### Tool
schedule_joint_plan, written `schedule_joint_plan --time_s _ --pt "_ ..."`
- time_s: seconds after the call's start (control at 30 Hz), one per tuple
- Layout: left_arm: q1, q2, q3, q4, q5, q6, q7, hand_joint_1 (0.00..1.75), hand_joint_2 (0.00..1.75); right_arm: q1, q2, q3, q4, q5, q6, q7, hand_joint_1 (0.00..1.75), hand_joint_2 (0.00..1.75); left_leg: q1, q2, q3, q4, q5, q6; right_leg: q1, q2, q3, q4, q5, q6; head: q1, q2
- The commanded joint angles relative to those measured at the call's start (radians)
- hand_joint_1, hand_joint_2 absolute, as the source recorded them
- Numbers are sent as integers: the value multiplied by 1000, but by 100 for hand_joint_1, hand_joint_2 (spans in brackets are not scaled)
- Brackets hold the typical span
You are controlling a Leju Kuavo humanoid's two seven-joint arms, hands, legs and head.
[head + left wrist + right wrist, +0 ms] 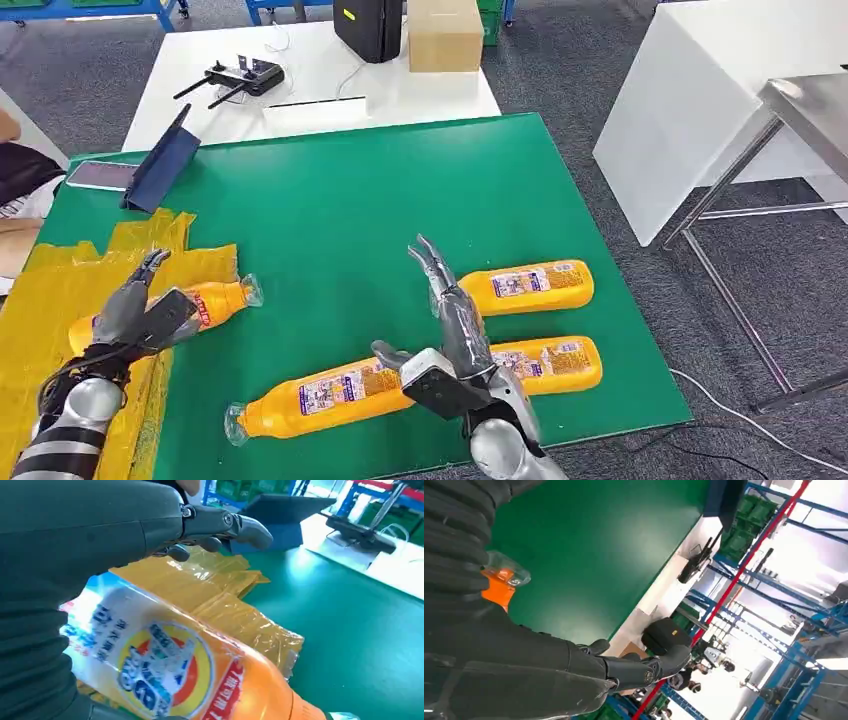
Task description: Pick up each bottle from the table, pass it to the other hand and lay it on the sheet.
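1 bottle (205, 304) is seen beneath the spread, released fingers (152, 265) of the left hand (140, 310), lying on the yellow sheet (60, 290); its label is shown close in the left wrist view. 3 bottles (528, 284) lie on the green desk (330, 200) by the right hand (455, 335), fingers (432, 260) spread and released.

One bottle (205, 303) lies on the sheet (60, 290) at left; three bottles (530, 284) lie right of it.

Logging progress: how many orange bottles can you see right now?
4. One orange bottle on the yellow sheet under the left hand; three on the green table: front, right front, right rear.
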Motion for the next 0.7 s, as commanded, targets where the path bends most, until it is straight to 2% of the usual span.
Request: schedule_joint_plan --time_s 0.03,0.07,0.17,0.4,0.7 --pt "177 -70 94 -285 480 -251 -251 0 175 -169 -68 259 234 318 124 93 0 175 2 2 4 -1 -2 -1 1 5 3 -2 -1 0 0 0" --pt "177 -70 94 -285 480 -251 -251 0 175 -169 -68 259 234 318 124 93 0 175 2 2 3 -1 -2 -1 1 5 3 -2 0 0 0 0" --pt "167 -125 83 -310 563 -285 -284 0 175 -213 -48 344 313 360 147 107 0 175 1 -1 2 -1 0 -1 0 2 3 -2 0 0 0 0" --pt "164 -124 79 -310 562 -284 -282 0 175 -215 -47 348 315 361 145 110 0 175 0 -2 1 -1 0 0 0 0 2 -1 0 0 0 0" --pt "127 -182 54 -316 615 -277 -295 0 175 -285 -18 462 428 408 178 139 0 175 1 -3 1 -1 0 0 0 -1 2 -1 0 0 0 0"
